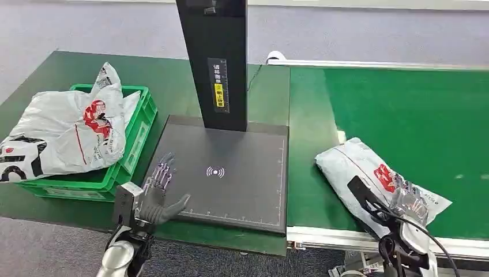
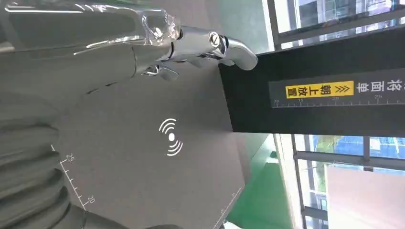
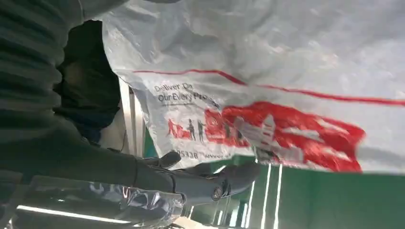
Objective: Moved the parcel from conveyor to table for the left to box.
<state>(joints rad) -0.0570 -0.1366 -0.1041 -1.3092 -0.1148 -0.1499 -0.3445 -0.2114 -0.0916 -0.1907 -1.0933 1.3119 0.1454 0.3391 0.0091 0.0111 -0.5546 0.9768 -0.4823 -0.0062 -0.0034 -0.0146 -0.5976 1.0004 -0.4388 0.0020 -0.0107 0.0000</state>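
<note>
Parcel point(image 1: 369, 167): white plastic mailer with red print, lay on the green conveyor point(image 1: 415, 115), near its front edge. Right hand point(image 1: 410, 199): rested over the parcel's near end; whether it gripped could not be told. Left hand point(image 1: 158, 193): released, fingers spread, above the near left corner of the dark scanner pad point(image 1: 242, 190). Green crate point(image 1: 135, 138): at the left on the table point(image 1: 173, 86), holding more white mailers point(image 1: 63, 133).

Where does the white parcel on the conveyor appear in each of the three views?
Head view: parcel at lower right on the green conveyor belt, under the right hand.
Left wrist view: only a sliver of it, at the bottom edge.
Right wrist view: parcel close up.
Shared landmark: its red logo.
</note>
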